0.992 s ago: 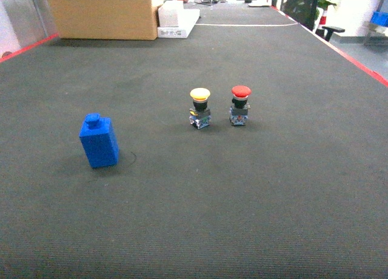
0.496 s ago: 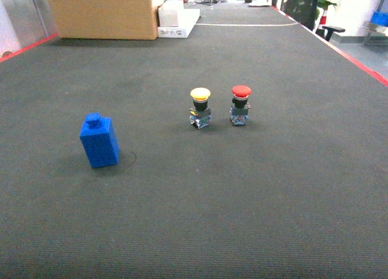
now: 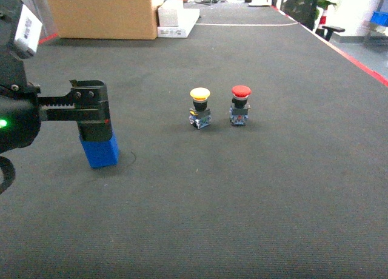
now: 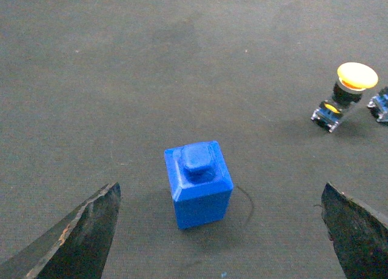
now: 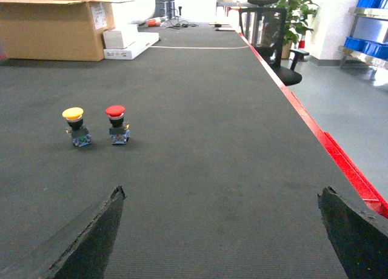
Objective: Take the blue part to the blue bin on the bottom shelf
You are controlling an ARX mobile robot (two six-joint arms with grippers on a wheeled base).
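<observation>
Dark ribbed matting covers the work surface. Nearest, the left gripper hangs with its jaws wide apart above the blue part, a small blue block standing upright on the mat, untouched. The right gripper is likewise spread, holding nothing. Farther off stand a yellow-capped button and a red-capped button, side by side. Beyond sits a cardboard box.

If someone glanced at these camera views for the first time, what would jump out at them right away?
The left gripper, a big black open claw, hangs over the bright blue block with a stubby knob at the mat's left. Mid-mat stand two small push-buttons side by side, the yellow-capped button left of the red-capped button.
</observation>
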